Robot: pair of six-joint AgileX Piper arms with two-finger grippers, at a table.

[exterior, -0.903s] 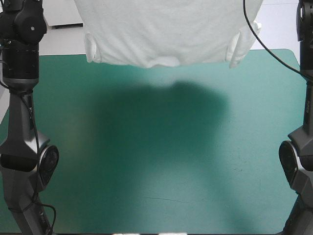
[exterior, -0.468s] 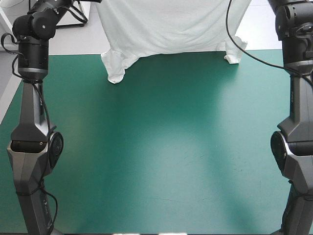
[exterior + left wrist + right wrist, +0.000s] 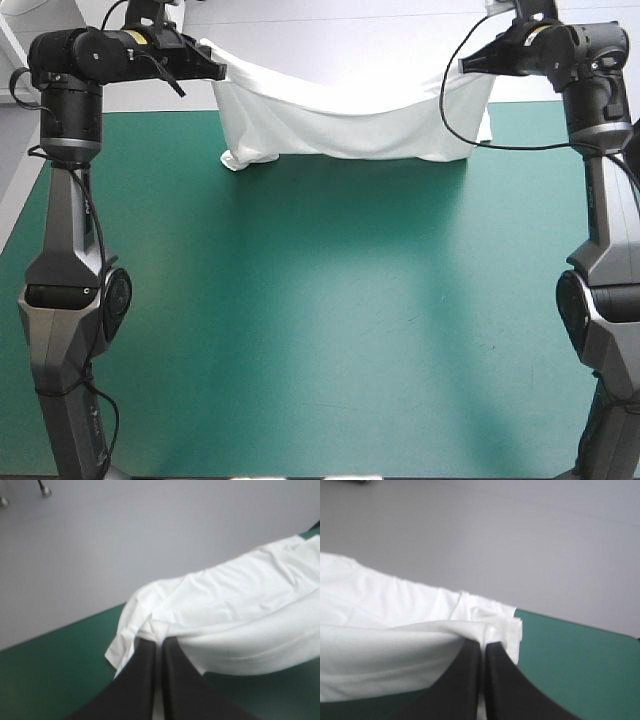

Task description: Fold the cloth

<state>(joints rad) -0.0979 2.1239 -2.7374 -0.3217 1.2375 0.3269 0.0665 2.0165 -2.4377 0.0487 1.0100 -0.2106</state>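
Observation:
The white T-shirt point(image 3: 345, 115) hangs stretched between my two grippers over the table's far edge, sagging in the middle, its lower part resting on the teal-green cover. My left gripper point(image 3: 215, 68) is shut on the T-shirt's left corner; in the left wrist view the black fingers point(image 3: 145, 670) meet with the T-shirt point(image 3: 235, 615) pinched at their tips. My right gripper point(image 3: 470, 63) is shut on the right corner. In the right wrist view its fingers point(image 3: 470, 665) close on the T-shirt point(image 3: 385, 640), and a sleeve point(image 3: 490, 612) droops beyond them.
The teal-green table point(image 3: 330, 320) spreads wide and bare toward the near edge. Both arms stand upright along the table's left and right sides. A black cable point(image 3: 500, 145) loops down in front of the T-shirt's right end.
Both grippers have come down and moved away toward the far edge with the T-shirt. It hung high and close earlier; now its lower part lies on the cover.

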